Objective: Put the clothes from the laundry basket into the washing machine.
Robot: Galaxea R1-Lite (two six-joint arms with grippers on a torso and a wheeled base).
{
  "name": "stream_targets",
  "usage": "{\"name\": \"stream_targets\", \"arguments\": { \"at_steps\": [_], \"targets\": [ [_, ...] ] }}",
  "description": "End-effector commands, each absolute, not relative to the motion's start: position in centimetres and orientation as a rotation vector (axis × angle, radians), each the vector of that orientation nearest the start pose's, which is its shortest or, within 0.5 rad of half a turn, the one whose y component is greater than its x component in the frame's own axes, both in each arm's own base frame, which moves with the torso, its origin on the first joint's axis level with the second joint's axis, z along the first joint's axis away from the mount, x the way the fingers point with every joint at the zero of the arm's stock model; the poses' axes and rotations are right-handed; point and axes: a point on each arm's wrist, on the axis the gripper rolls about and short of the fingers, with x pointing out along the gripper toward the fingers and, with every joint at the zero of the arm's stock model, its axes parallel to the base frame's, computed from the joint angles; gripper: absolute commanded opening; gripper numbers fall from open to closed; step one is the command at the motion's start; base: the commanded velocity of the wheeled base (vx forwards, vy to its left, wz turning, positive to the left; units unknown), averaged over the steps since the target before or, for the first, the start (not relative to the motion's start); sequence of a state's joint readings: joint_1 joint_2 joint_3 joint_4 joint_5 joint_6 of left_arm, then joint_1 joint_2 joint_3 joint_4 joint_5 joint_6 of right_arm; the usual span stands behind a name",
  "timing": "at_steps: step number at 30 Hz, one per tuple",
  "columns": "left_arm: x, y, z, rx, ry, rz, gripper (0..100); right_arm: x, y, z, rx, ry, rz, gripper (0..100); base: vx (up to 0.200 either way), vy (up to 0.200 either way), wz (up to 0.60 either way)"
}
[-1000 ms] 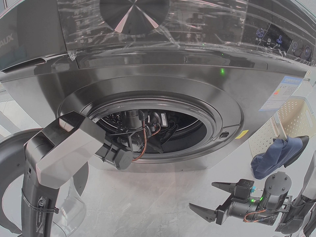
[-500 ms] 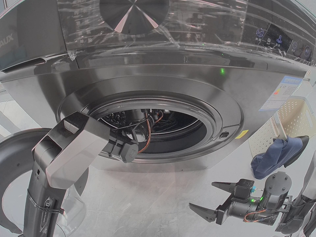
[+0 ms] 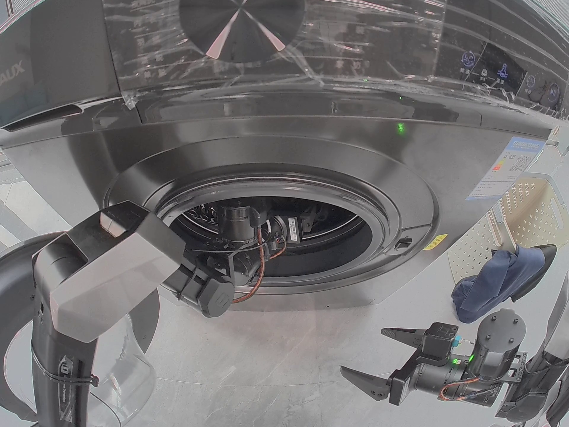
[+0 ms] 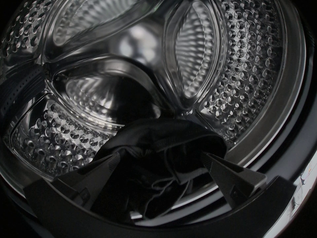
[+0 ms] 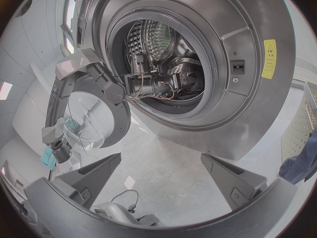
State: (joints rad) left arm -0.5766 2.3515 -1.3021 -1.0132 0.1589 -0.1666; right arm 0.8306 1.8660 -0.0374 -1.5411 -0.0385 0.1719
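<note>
My left gripper [image 4: 160,156] sat inside the drum [image 4: 254,50] of the washing machine [image 3: 367,149], fingers spread wide and released. A black garment [image 4: 165,139] lay crumpled between them at the drum's lower front. My right gripper [image 3: 364,351] hung above the floor [image 3: 267,351], also spread apart, grasping nothing. Farther right, a blue garment [image 3: 498,283] draped over the laundry basket [image 3: 533,209].

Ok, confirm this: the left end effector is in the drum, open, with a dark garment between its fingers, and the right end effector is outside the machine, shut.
One error: the right end effector, outside the machine, is open, as the head view shows. The left end effector is in the drum, open, a dark garment between its fingers.
</note>
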Motion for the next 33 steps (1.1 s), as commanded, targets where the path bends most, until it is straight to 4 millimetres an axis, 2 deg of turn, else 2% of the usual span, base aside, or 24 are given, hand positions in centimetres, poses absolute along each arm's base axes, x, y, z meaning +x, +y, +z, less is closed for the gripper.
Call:
{"name": "stream_targets", "arguments": {
  "at_steps": [1, 12, 17, 21, 22, 28, 33],
  "targets": [
    [38.2, -24.6, 10.1, -0.142, 0.086, -0.416, 100, 14.5, 15.8, 7.0, 0.038, 0.332, 0.761, 100, 0.0, 0.0, 0.0],
    [38.4, -25.7, 10.3, -0.153, 0.062, -0.435, 100, 14.4, 15.8, 7.1, 0.041, 0.326, 0.765, 100, 0.0, 0.0, 0.0],
    [39.9, -26.3, 8.2, -0.148, 0.074, -0.427, 100, 14.4, 15.8, 7.1, 0.04, 0.328, 0.765, 100, 0.0, 0.0, 0.0],
    [41.3, -26.5, 7.8, -0.156, 0.053, -0.41, 100, 14.4, 15.8, 7.1, 0.04, 0.327, 0.767, 100, 0.0, 0.0, 0.0],
    [41.3, -26.5, 7.9, -0.157, 0.05, -0.41, 0, 14.4, 15.8, 7.1, 0.04, 0.327, 0.767, 100, 0.0, 0.0, 0.0],
    [44.0, -26.6, 9.3, -0.206, -0.059, -0.346, 0, 14.4, 15.8, 7.2, 0.041, 0.325, 0.767, 100, 0.0, 0.0, 0.0],
    [44.7, -26.4, 10.4, -0.227, -0.108, -0.321, 0, 14.4, 15.8, 7.1, 0.042, 0.327, 0.766, 100, 0.0, 0.0, 0.0]
  ]
}}
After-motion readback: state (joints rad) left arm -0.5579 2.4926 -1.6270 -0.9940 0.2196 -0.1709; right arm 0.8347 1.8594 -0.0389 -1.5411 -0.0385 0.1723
